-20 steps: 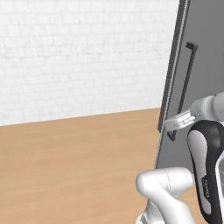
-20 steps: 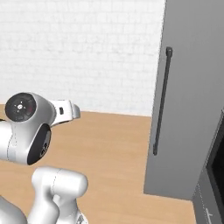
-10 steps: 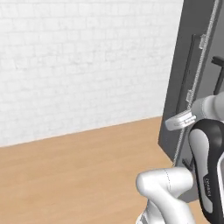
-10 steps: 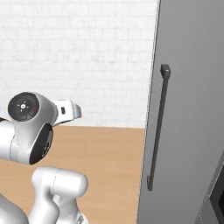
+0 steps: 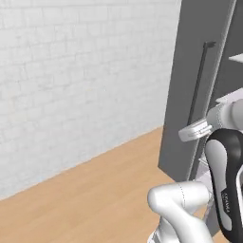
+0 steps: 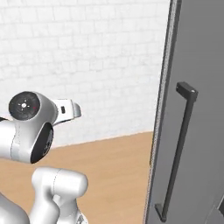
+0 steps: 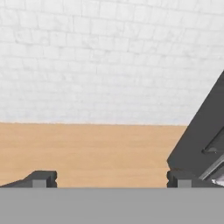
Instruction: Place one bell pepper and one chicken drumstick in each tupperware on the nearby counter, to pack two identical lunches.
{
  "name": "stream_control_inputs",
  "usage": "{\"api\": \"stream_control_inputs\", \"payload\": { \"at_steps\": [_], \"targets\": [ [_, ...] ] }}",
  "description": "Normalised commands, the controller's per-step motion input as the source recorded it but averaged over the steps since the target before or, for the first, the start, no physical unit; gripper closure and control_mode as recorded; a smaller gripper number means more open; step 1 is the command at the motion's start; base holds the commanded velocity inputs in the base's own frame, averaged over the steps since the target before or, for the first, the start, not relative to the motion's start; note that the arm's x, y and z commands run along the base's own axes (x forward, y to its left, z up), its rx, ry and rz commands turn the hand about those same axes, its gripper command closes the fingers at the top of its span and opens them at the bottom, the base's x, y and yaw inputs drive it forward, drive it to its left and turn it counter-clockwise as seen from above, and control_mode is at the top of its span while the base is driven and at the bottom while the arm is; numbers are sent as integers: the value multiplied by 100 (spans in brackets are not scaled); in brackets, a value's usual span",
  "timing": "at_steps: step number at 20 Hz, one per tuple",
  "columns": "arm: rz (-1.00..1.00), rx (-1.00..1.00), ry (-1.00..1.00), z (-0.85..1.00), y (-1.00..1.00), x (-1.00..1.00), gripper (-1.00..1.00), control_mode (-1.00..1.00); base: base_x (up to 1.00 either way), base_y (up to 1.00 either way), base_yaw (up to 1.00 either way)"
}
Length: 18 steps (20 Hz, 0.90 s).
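My gripper (image 7: 109, 179) is open, its two dark fingertips (image 7: 41, 178) standing far apart with nothing between them. It faces a white brick wall (image 7: 109, 57) over a light wooden floor (image 7: 87, 148). The bell pepper, the chicken drumstick, the tupperware and the counter are out of view. My white arm (image 5: 228, 180) rises at the lower right of the left base view and at the lower left of the right base view (image 6: 30, 131).
A tall grey door (image 6: 201, 52) with a long black vertical handle (image 6: 179, 148) stands close on the right. Another grey door (image 5: 192, 71) with its own handle (image 5: 199, 85) shows in the left base view, with white shelves (image 5: 235, 57) past its edge. Open wooden floor (image 5: 95, 190) stretches left.
The whole picture has shifted because the base has moved. The grey doors and their handles look larger and closer in both base views. The gripper stays open.
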Motion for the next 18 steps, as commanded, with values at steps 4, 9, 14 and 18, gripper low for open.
{"api": "stream_control_inputs", "payload": {
  "at_steps": [4,9,14,18],
  "targets": [
    [0,0,0,0,0,0,-100,100,93,80,-74],
    [0,0,0,0,0,0,-100,100,77,62,-83],
    [0,0,0,0,0,0,-100,100,73,63,-83],
    [0,0,0,0,0,0,-100,100,42,38,-91]
  ]
}}
